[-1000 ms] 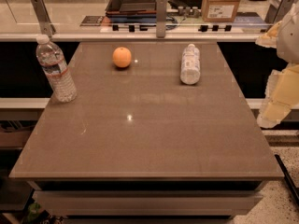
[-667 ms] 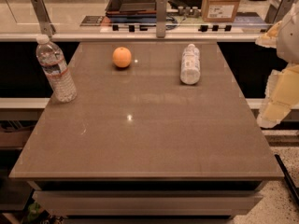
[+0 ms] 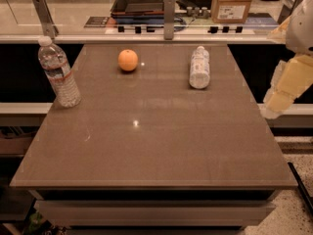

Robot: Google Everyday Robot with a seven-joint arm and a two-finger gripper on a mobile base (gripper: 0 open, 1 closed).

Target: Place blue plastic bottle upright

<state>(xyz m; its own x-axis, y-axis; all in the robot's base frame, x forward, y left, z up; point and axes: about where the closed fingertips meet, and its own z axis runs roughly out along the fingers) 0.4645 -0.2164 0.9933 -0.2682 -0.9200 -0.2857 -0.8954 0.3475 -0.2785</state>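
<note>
The counter (image 3: 146,151) is a brown slab, and its near half carries only a small glint of light. Off its right edge, beside the middle of that side and clear of everything on top, hangs the pale arm ending in the pincer (image 3: 275,103). It is fully open, and it holds nothing that can be seen. At the left edge a tall bottle (image 3: 59,73) with a reddish band stands upright. Farther back, right of centre, the blue bottle (image 3: 199,67) lies on its side, cap pointing away. The orange (image 3: 128,60) sits left of it, well apart. Behind the counter stand a grey post (image 3: 169,11), a dark tray (image 3: 142,1) and a cardboard box (image 3: 233,4).
</note>
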